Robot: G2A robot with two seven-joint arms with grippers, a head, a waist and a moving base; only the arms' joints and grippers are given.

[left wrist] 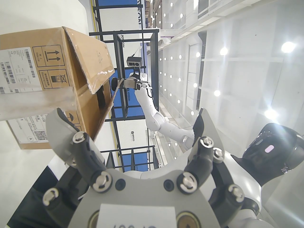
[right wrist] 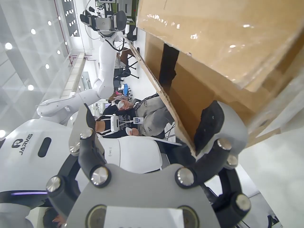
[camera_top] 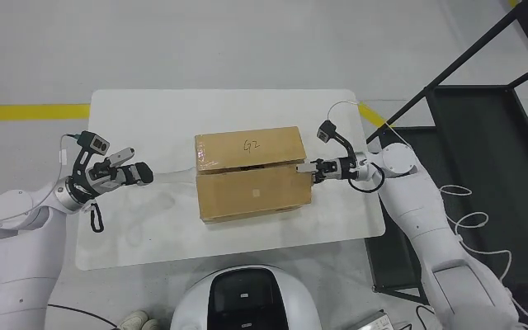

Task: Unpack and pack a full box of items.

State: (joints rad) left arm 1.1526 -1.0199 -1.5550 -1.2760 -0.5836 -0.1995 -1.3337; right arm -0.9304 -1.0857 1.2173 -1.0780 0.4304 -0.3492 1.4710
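A brown cardboard box (camera_top: 252,173) stands in the middle of the white table (camera_top: 148,124), its two top flaps unsealed and slightly raised, with a dark gap between them. My right gripper (camera_top: 305,169) is open at the box's right end. In the right wrist view the near flap's edge (right wrist: 166,96) runs between the fingers of this gripper (right wrist: 147,112), its corner against one dark pad (right wrist: 209,124). My left gripper (camera_top: 136,165) hovers open and empty to the left of the box, well apart from it. The left wrist view shows that gripper (left wrist: 129,115) facing the box's labelled end (left wrist: 35,67).
A black metal rack (camera_top: 462,124) stands just past the table's right edge, close behind the right arm. A yellow line (camera_top: 41,111) marks the floor at the left. Bare tabletop lies left of and in front of the box.
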